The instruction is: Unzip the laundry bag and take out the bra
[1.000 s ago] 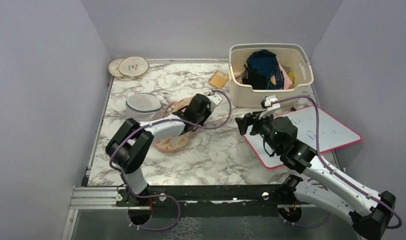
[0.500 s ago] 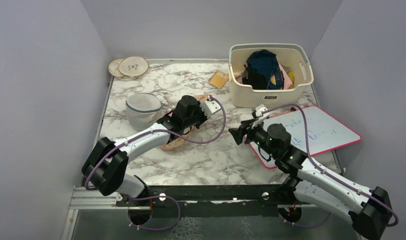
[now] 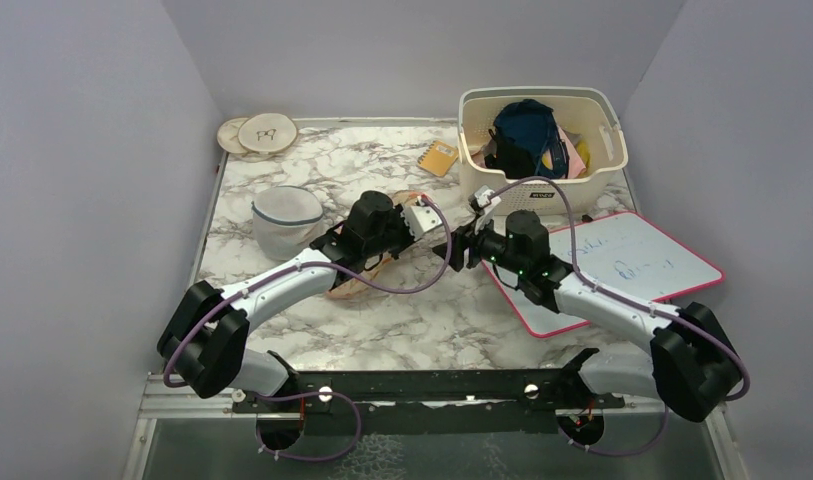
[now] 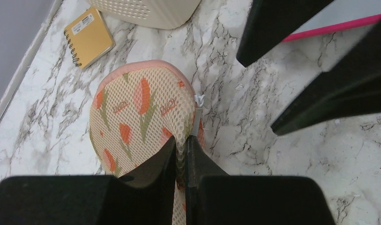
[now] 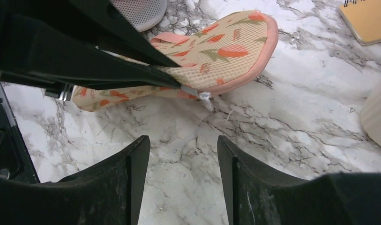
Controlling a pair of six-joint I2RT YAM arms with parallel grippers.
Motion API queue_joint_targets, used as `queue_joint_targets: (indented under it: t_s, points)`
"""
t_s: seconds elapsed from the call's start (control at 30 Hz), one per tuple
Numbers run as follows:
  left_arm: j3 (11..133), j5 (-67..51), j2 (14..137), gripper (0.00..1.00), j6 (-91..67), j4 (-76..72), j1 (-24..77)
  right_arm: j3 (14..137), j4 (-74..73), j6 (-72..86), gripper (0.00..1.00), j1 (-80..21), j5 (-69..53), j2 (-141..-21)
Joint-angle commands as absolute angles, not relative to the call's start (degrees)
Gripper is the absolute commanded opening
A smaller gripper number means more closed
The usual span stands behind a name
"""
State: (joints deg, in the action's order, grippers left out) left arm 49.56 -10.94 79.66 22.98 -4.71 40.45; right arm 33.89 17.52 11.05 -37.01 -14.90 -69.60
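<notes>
The laundry bag (image 4: 137, 112) is a peach mesh pouch with orange leaf prints and pink edging, held up off the marble table by my left gripper; it also shows in the right wrist view (image 5: 226, 51) and the top view (image 3: 344, 285). Its small silver zipper pull (image 4: 199, 99) sits at the bag's edge, also visible in the right wrist view (image 5: 205, 96). My left gripper (image 4: 181, 143) is shut, pinching a fold of the bag's mesh beside the zipper. My right gripper (image 5: 181, 143) is open and empty, just short of the zipper pull, facing the left gripper (image 3: 407, 215). The bra is hidden.
A cream basket (image 3: 542, 150) of clothes stands at the back right. A pink-edged whiteboard (image 3: 632, 265) lies to the right. A yellow notebook (image 4: 89, 36) lies near the basket. A white mesh dome (image 3: 286, 215) stands left of the bag. Round wooden discs (image 3: 254, 133) lie at the back left.
My right gripper has moved left and forward, toward the bag's zipper end. My left gripper has lifted the bag and still pinches its mesh.
</notes>
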Motion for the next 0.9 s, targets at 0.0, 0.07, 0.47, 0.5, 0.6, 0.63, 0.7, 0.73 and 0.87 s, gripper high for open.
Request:
queue_joint_targets:
  t_s: [0.0,0.07,0.47,0.5,0.6,0.63,0.7,0.73,0.87]
  points:
    - [50.01,-13.09,78.0,0.0,24.34,-4.97,41.0,36.98,23.38,9.71,0.52,-33.2,-24.52,-72.5]
    - [50.22,-13.35,77.93,0.0,24.11,-4.86,41.17,37.43,23.49,9.78,0.49,-32.12,-25.09,-73.75]
    - [51.07,-13.93,78.55,0.0,23.71,-3.67,42.48,39.42,27.73,12.84,0.3,-30.32,-29.52,-83.98]
    - [51.05,-13.97,78.67,0.0,23.77,-3.64,42.49,39.17,28.37,13.22,0.31,-30.32,-29.11,-84.46]
    - [51.4,-13.82,79.02,0.0,23.83,-3.1,42.86,38.35,30.83,14.32,0.31,-29.88,-29.29,-85.51]
    - [51.43,-13.85,79.06,0.0,23.82,-3.06,43.01,38.47,31.14,14.37,0.31,-29.82,-29.88,-85.82]
    - [51.33,-13.89,79.17,0.0,23.86,-3.16,43.17,38.65,31.2,14.32,0.3,-29.8,-30.75,-86.06]
    - [51.45,-13.82,79.25,0.0,23.94,-3.04,43.3,38.63,31.32,14.29,0.3,-29.75,-30.97,-85.98]
    - [51.73,-13.73,79.43,0.0,24.01,-2.61,43.59,37.84,31.88,14.14,0.24,-29.79,-31.2,-85.33]
